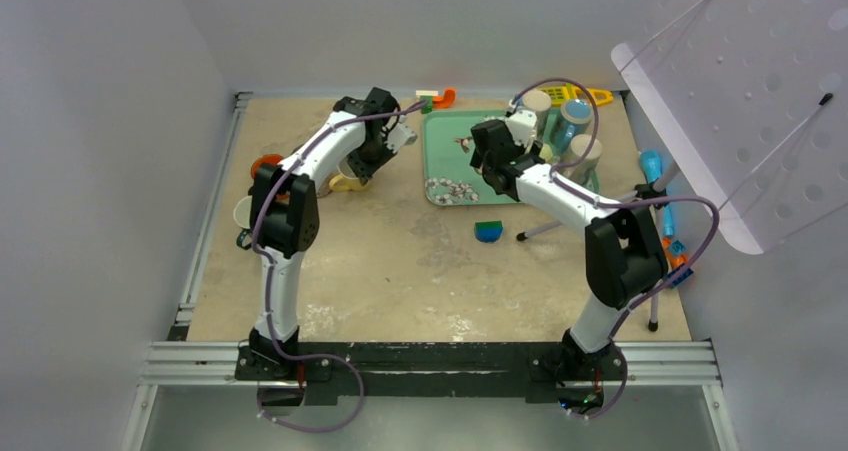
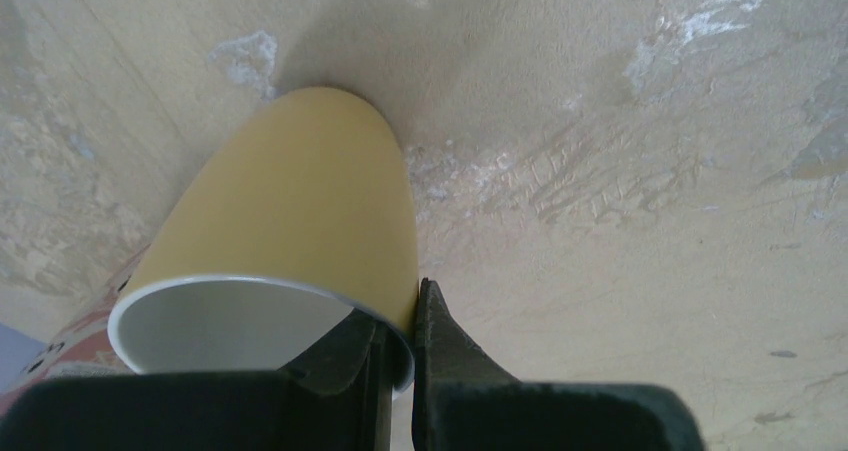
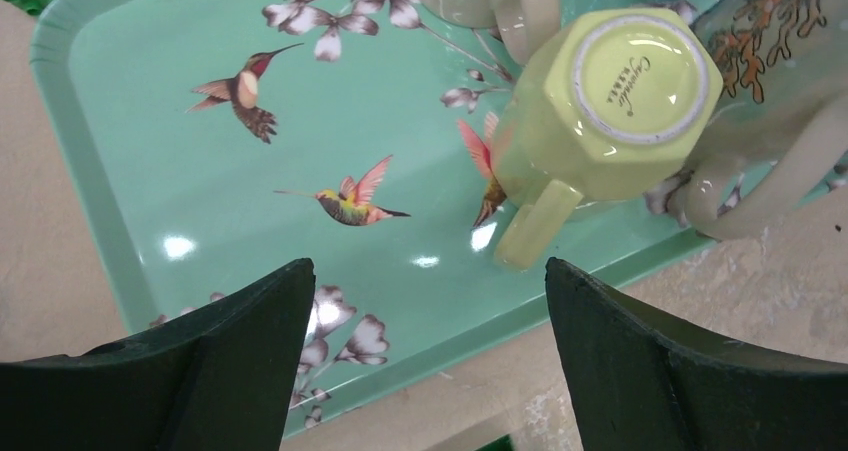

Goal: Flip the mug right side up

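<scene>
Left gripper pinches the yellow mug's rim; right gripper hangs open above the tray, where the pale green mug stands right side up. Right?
No: the right wrist view shows the pale green mug upside down, stamped base up. The rest holds: left gripper pinching the rim of the yellow mug, right gripper open above the tray.

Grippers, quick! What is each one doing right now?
Left gripper: closed on the rim of the yellow mug.
Right gripper: open, holding nothing, over the hummingbird tray.
</scene>
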Controlling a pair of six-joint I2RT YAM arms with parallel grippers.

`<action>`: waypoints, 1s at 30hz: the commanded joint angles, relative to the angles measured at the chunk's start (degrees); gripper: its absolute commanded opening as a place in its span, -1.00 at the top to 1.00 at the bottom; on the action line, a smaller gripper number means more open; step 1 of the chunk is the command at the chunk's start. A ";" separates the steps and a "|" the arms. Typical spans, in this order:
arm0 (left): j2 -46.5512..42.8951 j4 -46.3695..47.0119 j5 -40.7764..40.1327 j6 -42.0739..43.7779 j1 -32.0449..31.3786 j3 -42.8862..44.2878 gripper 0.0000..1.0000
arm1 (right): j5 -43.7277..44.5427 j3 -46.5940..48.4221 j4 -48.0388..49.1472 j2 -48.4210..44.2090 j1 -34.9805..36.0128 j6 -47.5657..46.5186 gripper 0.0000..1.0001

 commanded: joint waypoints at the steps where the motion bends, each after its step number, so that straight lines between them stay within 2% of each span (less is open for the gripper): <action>1: 0.86 -0.32 2.75 1.80 0.09 3.24 1.00 | 4.59 -2.29 -0.06 -0.93 -1.37 7.98 -0.75; 6: 1.35 0.74 5.06 0.91 0.39 2.27 1.00 | -0.90 -3.00 1.93 1.85 -5.91 10.61 -0.70; 11: -3.14 0.53 6.70 -0.16 0.40 0.40 0.19 | 2.17 0.84 -2.06 6.65 -6.14 9.82 -0.67; 13: -6.58 0.92 6.50 -0.69 0.40 -0.40 -0.10 | 3.28 0.90 -3.31 7.81 -6.39 10.30 -0.66; 14: -8.53 0.98 6.54 -0.96 0.40 -0.74 -0.18 | 3.29 0.44 -2.94 7.97 -6.49 10.58 -0.63; 17: -14.26 0.25 7.56 -1.29 0.40 -0.94 -0.28 | 2.47 -0.74 -1.59 8.94 -7.35 10.48 -0.40; 20: -19.30 -0.87 8.98 -1.65 0.40 -0.93 -0.31 | 1.41 -0.11 -1.60 9.98 -8.43 10.27 -0.02; 22: -22.72 -1.72 10.83 -1.74 0.40 -1.34 -0.32 | 0.77 -0.57 0.43 9.73 -8.54 8.11 0.38; 24: -26.01 -2.76 13.41 -2.10 0.40 -2.13 -0.33 | -1.00 -0.88 3.52 9.19 -8.60 4.74 0.94; 25: -27.65 -2.74 14.49 -2.47 0.40 -2.96 -0.33 | -1.40 -0.70 4.32 9.03 -8.61 3.16 1.00; 30: -37.43 0.25 20.58 -4.32 0.48 -9.62 -0.38 | -3.03 -1.30 8.09 4.29 -7.67 -3.88 1.00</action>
